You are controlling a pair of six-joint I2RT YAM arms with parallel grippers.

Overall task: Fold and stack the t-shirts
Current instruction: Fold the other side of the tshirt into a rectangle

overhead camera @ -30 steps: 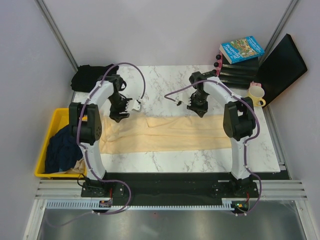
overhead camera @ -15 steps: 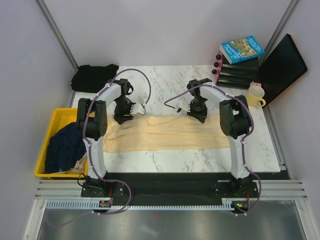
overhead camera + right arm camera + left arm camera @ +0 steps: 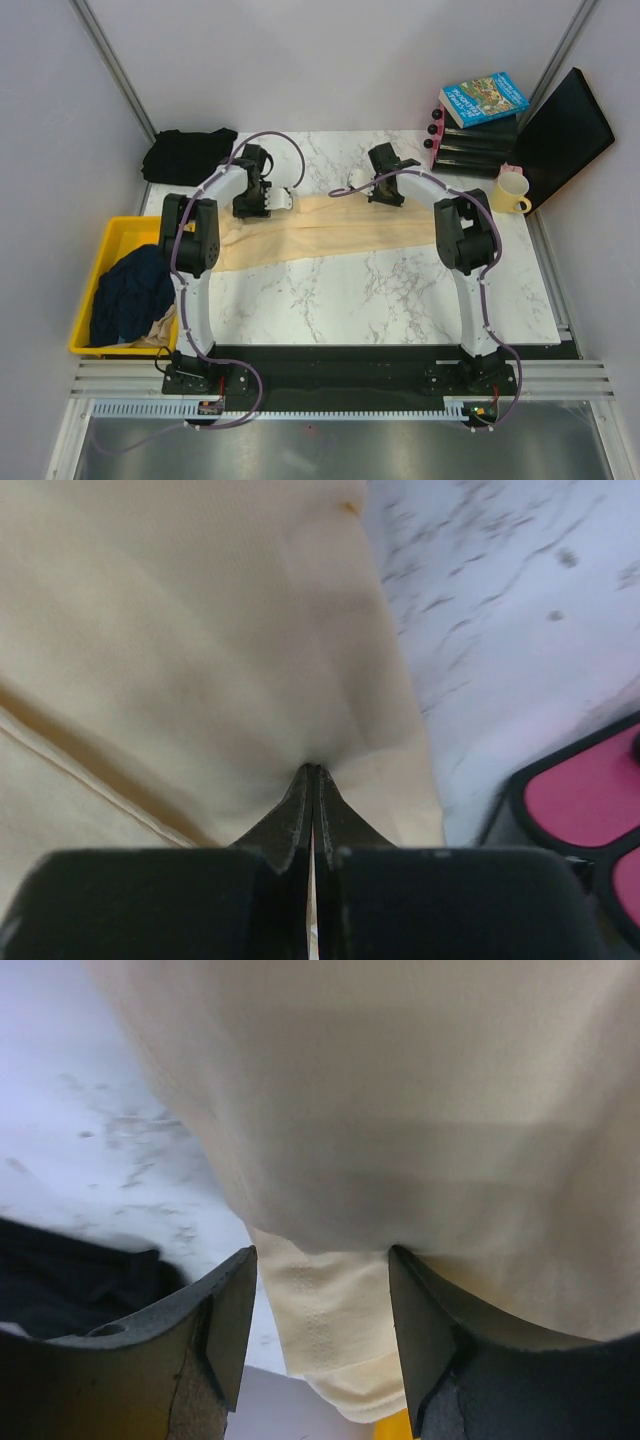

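Both grippers at the cream-yellow t-shirt (image 3: 330, 225).
On your right gripper (image 3: 313, 770) the fingers are pinched together on a fold; on your left gripper (image 3: 320, 1260) they stand apart, cloth between them.

Walls (image 3: 330, 60): plain pale lilac panels, well beyond the fingertips.
Posts (image 3: 110, 62): grey metal strips in the far corners.
Table (image 3: 380, 290): white marble with grey veins, under the left fingers (image 3: 225, 1330) and right fingers (image 3: 300, 820).
Rails (image 3: 565, 378): aluminium, well behind the fingers.
Light: even, with soft shadows.
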